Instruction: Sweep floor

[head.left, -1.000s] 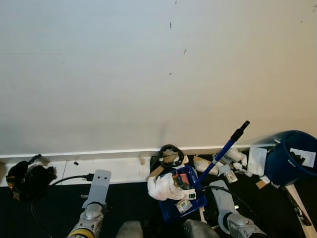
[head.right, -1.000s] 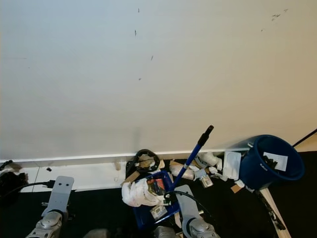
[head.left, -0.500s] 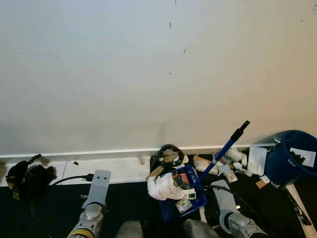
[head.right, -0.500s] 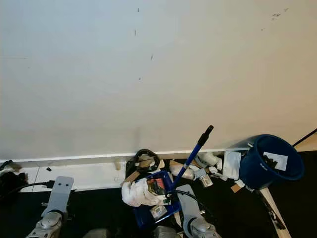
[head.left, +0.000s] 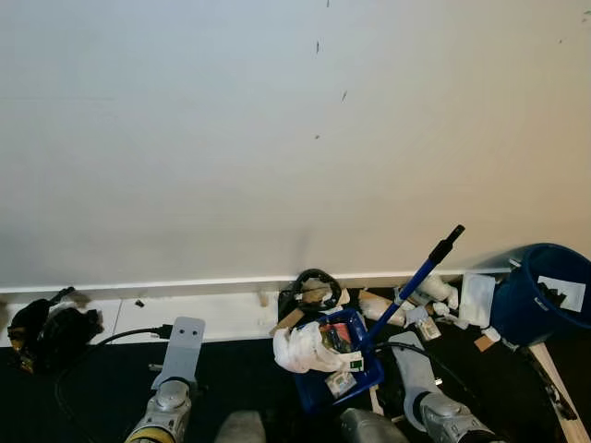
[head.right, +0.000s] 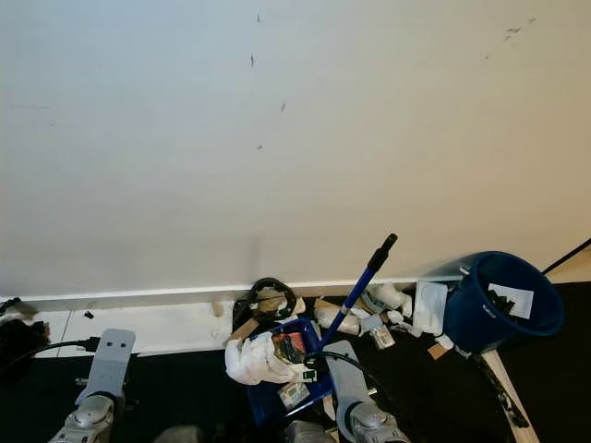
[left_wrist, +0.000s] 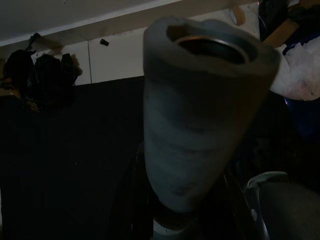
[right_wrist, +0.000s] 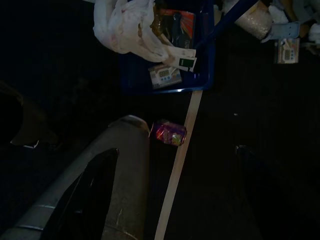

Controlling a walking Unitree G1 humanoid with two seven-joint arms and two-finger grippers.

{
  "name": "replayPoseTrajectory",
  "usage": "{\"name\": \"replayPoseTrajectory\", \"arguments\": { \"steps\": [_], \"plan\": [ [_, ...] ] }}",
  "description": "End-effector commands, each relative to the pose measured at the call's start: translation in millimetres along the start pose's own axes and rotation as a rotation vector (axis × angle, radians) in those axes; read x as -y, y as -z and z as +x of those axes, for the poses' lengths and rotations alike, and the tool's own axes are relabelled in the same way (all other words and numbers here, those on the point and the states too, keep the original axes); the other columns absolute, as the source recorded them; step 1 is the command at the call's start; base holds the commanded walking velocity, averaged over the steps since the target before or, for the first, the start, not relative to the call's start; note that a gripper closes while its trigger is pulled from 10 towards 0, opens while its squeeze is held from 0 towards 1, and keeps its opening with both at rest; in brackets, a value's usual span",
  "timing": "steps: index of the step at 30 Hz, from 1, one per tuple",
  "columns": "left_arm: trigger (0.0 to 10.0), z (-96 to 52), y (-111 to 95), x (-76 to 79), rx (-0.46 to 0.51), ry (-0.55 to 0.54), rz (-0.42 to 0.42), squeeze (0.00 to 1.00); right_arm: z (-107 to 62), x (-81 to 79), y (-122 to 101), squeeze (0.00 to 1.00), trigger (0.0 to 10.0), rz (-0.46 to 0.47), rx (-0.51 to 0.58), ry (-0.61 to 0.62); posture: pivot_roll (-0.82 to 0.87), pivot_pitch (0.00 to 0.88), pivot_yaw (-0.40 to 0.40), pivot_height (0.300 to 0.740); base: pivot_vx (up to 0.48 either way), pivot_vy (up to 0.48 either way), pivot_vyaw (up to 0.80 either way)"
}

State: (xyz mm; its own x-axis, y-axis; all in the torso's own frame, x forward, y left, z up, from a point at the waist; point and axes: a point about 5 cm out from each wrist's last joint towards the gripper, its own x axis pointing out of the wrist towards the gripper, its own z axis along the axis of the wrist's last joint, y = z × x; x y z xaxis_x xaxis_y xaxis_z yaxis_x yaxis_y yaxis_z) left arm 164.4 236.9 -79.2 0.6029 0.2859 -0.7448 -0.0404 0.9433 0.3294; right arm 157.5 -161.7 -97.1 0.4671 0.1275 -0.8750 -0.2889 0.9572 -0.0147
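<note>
**Loaded dustpan at the foot of the wall**

Before us on the dark floor [head.left: 240, 378] lies the blue plastic dustpan [head.left: 340, 365], its long blue handle with a black grip [head.left: 420, 275] slanting up toward the white wall [head.left: 277, 138]. The pan holds a crumpled white plastic bag [head.left: 303, 351], a red wrapper and small white cards; from our right wrist we see the same pan [right_wrist: 167, 55] with its bag [right_wrist: 125, 25]. Just off the pan's lip lie a small crushed red and purple can [right_wrist: 169, 132] and a pale thin wooden strip [right_wrist: 177, 165], the can touching the strip.

Behind the pan, against the white baseboard [head.left: 212, 309], sits a black ring-shaped object [head.left: 312, 288]. To the pan's right a heap of white plastic pieces and cardboard scraps [head.left: 434, 300] lies along the wall, and further right a round dark blue bucket [head.left: 545, 300] stands upright, a white label inside it.

Our right arm [head.left: 420, 388] reaches in just right of the pan; we cannot tell whether its pincer is released or clenched. Our left arm [head.left: 175, 369] hangs well to the left, its pincer likewise unreadable. A grey tube [left_wrist: 200, 115] stands close before our left wrist camera. A black bundle [head.left: 51, 332] rests far left by the baseboard, with a black cable [head.left: 120, 337] running from near it.
</note>
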Motion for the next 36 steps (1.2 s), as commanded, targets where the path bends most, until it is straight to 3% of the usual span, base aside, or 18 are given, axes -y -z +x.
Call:
{"name": "replayPoseTrajectory", "arguments": {
  "steps": [1, 4, 10, 13, 15, 20, 26, 29, 31, 34, 36],
  "plan": [
    [10.0, -3.6, 15, -0.2, -0.045, 0.012, -0.015, 0.00, -0.6, 1.3, 3, 0.00, 10.0, 0.017, -0.008, 0.001, 0.17, 0.000, -0.082, 0.740, 0.000, 0.000, 0.00],
    [10.0, -4.4, 16, 3.3, -0.039, 0.042, 0.020, 0.00, -0.2, 2.9, -3, 0.00, 10.0, 0.094, 0.035, 0.014, 0.17, 0.000, -0.077, 0.740, 0.000, 0.000, 0.00],
    [10.0, -3.4, 12, 2.8, -0.033, 0.038, 0.022, 0.00, -1.1, 2.6, 3, 0.00, 10.0, 0.088, 0.014, 0.016, 0.17, 0.000, -0.076, 0.740, 0.000, 0.000, 0.00],
    [10.0, -2.1, 10, -0.2, -0.036, 0.036, 0.028, 0.00, -1.5, -1.0, 9, 0.00, 10.0, 0.075, -0.006, 0.012, 0.15, 0.000, -0.035, 0.740, 0.000, 0.000, 0.00],
    [10.0, 0.1, 2, 0.5, -0.012, 0.059, 0.071, 0.00, -1.6, 0.1, 7, 0.00, 10.0, 0.148, 0.023, 0.035, 0.15, 0.000, -0.033, 0.740, 0.000, 0.000, 0.00],
    [10.0, 2.5, -7, -2.3, 0.011, 0.048, 0.061, 0.00, -2.3, -3.7, 15, 0.00, 10.0, 0.115, -0.011, 0.025, 0.16, 0.000, -0.027, 0.740, 0.000, 0.000, 0.00],
    [10.0, 3.0, -7, -7.3, 0.006, 0.053, 0.095, 0.00, -1.7, -6.5, 14, 0.00, 10.0, 0.144, 0.000, 0.027, 0.15, 0.000, 0.007, 0.740, 0.000, 0.000, 0.00],
    [10.0, 2.8, -7, -6.6, 0.008, 0.055, 0.098, 0.00, -1.6, -5.8, 13, 0.00, 10.0, 0.148, 0.005, 0.030, 0.16, 0.000, -0.006, 0.740, 0.000, 0.000, 0.00],
    [10.0, 2.5, -6, -6.3, 0.005, 0.035, 0.074, 0.00, -1.7, -3.3, 12, 0.00, 10.0, 0.111, -0.001, 0.024, 0.18, 0.000, -0.052, 0.740, 0.000, 0.000, 0.00],
    [10.0, 0.3, 3, -4.5, -0.025, 0.013, 0.032, 0.00, -1.4, 2.0, 5, 0.00, 10.0, 0.061, 0.011, 0.014, 0.17, 0.000, -0.060, 0.740, 0.000, 0.000, 0.00],
    [10.0, -1.3, 7, -0.3, -0.031, 0.024, 0.049, 0.00, -1.0, 7.9, -3, 0.00, 10.0, 0.070, 0.035, 0.031, 0.17, 0.000, -0.074, 0.740, 0.000, 0.000, 0.00]
  ]
}}
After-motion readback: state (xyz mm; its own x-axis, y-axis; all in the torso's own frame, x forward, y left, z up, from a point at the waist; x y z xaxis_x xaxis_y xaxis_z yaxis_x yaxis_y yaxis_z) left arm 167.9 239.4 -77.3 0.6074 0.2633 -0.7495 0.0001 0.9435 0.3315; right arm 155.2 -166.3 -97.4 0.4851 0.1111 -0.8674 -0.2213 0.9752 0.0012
